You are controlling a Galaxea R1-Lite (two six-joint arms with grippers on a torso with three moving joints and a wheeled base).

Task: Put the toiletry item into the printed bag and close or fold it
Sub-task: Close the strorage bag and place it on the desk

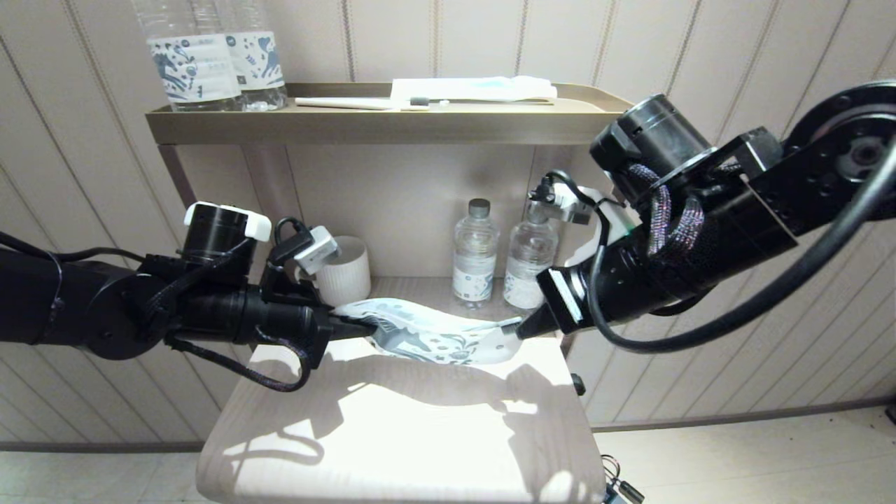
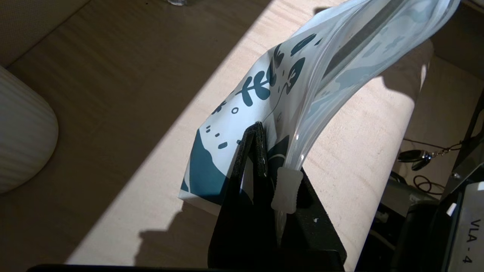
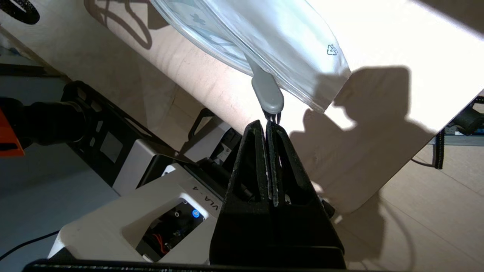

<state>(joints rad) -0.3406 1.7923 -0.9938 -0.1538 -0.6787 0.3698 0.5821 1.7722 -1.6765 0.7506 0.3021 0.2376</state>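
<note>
Your left pincer clamps 1 end of the printed bag, held above the table. Your right pincer pinches the toothbrush bristles — handle already inside. Remaining: release, zip shut.

Looked like a hotel room setup: beige panelled walls, a tan tray shelf up top holding branded water bottles and a wrapped amenity packet, two more bottles and a white ribbed cup in the niche above a pale wood counter.
</note>
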